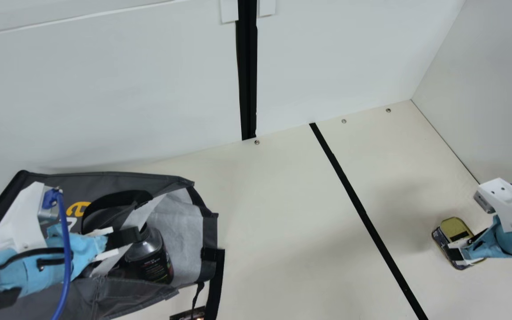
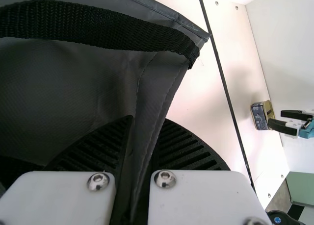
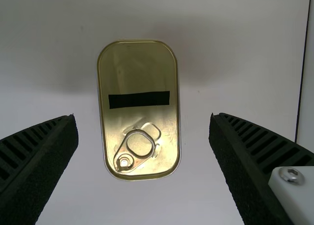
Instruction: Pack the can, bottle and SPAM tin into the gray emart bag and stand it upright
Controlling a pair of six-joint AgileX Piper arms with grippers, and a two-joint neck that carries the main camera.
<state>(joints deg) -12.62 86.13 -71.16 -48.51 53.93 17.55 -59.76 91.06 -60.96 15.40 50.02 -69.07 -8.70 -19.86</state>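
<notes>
Main view: at 8 o'clock lies a large dark gray emart bag (image 1: 118, 178) of smooth fabric with black trim and webbing handles, its side bearing part of some yellow and white lettering. Its mouth gapes towards 3 o'clock, and inside the opening is a silver-shouldered black bottle (image 1: 149, 266), its dark label carrying small pale print and red touches. The left gripper (image 1: 127, 236) is at the mouth beside the bottle's neck, its arm coming in from 9 o'clock and pointing roughly to 3. Near 7 o'clock, just beyond a black strap, part of a dark printed item (image 1: 188, 314) shows at the edge. At 4 o'clock the SPAM tin (image 1: 457, 226), gold-lidded, rounded and rectangular, sits on the cream table (image 1: 282, 222), with the right gripper (image 1: 462, 246) over it; that arm reaches in towards 9 o'clock.

Left wrist view: the two black ribbed fingers are clenched on a fold of the bag's gray fabric, with a black handle close by. Farther off, the tin shows a blue label on its side, near the right gripper's parted fingers.

Right wrist view: the jaws are wide apart, one each side of the tin, gripping nothing. The lid bears a ring pull (image 3: 139, 145) and a plain black strip (image 3: 139, 99).
</notes>
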